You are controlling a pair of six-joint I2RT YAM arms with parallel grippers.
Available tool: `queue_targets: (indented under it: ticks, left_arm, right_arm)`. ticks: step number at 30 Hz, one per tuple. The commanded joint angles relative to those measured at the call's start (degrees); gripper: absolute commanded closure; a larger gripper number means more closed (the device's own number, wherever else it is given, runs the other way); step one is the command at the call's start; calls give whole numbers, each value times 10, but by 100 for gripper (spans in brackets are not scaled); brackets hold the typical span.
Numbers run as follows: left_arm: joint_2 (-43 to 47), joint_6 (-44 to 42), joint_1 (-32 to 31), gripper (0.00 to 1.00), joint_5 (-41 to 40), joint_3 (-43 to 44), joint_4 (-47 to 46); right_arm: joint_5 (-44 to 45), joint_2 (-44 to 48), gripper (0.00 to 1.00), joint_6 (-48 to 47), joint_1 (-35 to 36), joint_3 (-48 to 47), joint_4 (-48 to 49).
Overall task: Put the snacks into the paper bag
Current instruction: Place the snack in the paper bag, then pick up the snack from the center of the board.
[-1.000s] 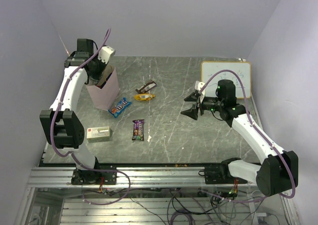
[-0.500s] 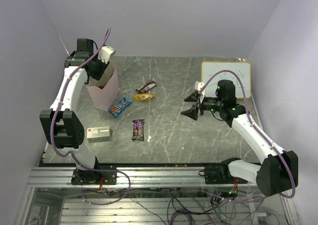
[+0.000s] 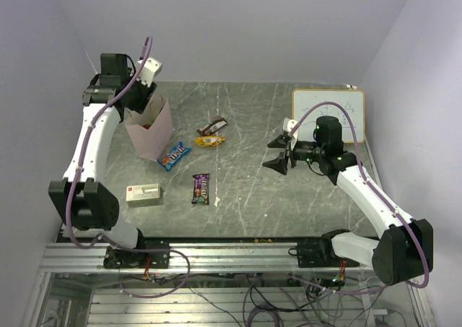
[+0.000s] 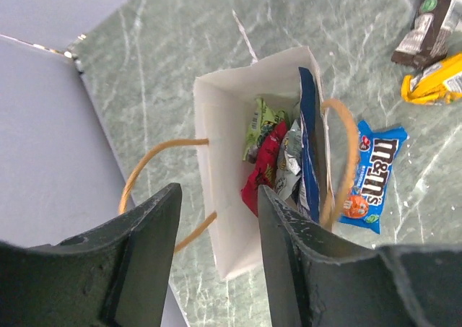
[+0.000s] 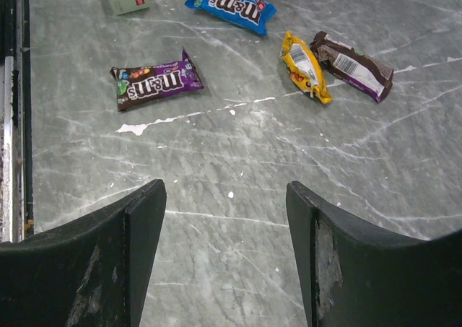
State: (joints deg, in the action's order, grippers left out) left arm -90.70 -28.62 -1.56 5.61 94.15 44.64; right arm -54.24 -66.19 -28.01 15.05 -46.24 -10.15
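Find left gripper [image 4: 219, 191] directly above the mouth of the paper bag [image 4: 216, 110], jaws parted, nothing between them; see the bag upright at the table's [image 3: 253, 190] far left, holding a green packet [image 4: 260, 125], a red packet [image 4: 263, 172], a silver packet [image 4: 291, 148] and a large dark blue packet [image 4: 308, 139] on edge against one wall. Count four more packets on the table: blue packet [image 3: 174, 155] just beside the bag, yellow packet [image 3: 210, 141] right beside brown bar [image 3: 212, 128], purple-brown packet [image 3: 201, 188] apart, nearer the bases; note right gripper [image 5: 224, 190] spread wide, empty, over bare table to their right.
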Motion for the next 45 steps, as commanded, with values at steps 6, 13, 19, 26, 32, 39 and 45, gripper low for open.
queue_targets:
  ticks: [6,13,19,26,32,39,45]
  left_arm:
    - [142,11,5,33,-30,-67,-71]
    - [226,38,6,1,-6,-108,-88]
    - [259,63,5,1,102,-114,-47]
    - [287,19,-7,1,213,-147,7]
    - [269,-32,-132,4,137,-182,55]
    - [202,-72,-259,5,67,-235,52]
    - [111,-118,-277,7,73,-247,43]
  right_arm:
    - [6,5,32,14,-7,9,16]
    - [14,7,28,21,-9,10,22]
    - [24,6,15,28,-10,7,24]
    - [45,15,0,40,-14,8,33]
    - [51,15,0,38,-20,5,29]
    - [41,17,0,38,-36,7,27]
    - [39,16,0,35,-42,9,26]
